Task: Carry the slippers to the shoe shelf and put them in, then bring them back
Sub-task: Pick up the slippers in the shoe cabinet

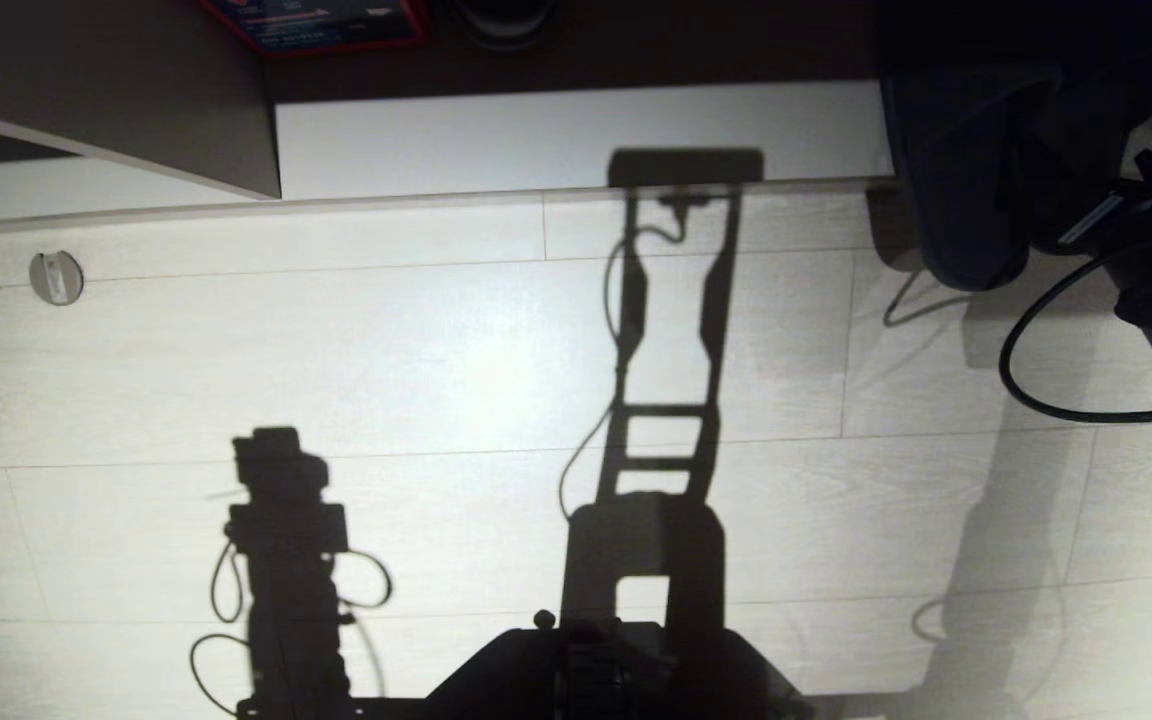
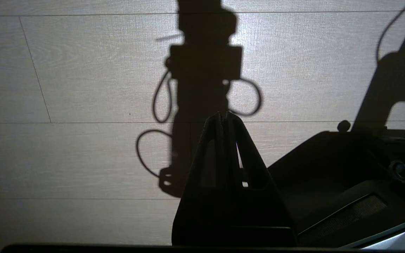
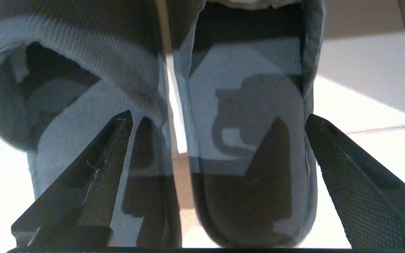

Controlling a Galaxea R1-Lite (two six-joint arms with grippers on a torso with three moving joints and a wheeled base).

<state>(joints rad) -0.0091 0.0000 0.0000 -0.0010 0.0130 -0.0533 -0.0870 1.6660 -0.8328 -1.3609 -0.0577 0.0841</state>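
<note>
right gripper [image 3: 216,119]: spread wide, nothing clamped. one finger [image 3: 93,175] over the insole of one slipper, the other finger just outside the outer edge of the second slipper, so that the jaws straddle the inner halves of the pair without visible contact. whether either tip touches fabric: cannot tell.

slippers [image 3: 244,116]: side by side, blue-grey up close, heels toward the wrist camera, toes pointing away; a thin bright gap between the two. gripper shadow cast on the insole of the right-hand one. in the head view, seen as a dark mass [image 1: 966,190] at the far right, lying across the front edge of the shoe shelf [image 1: 576,140], partly on its pale board, partly over the floor [image 1: 436,380]. right arm and looping black cable [image 1: 1036,370] just beside them.

left gripper [image 2: 223,117]: closed, tips together, empty, hanging above the pale plank floor beside the robot base [image 2: 346,168]; its shadow on the boards ahead.

further out: slanted panel [image 1: 136,110] at the shelf's left, red-edged box [image 1: 326,25] at the back, round fitting [image 1: 56,278] on the floor.
</note>
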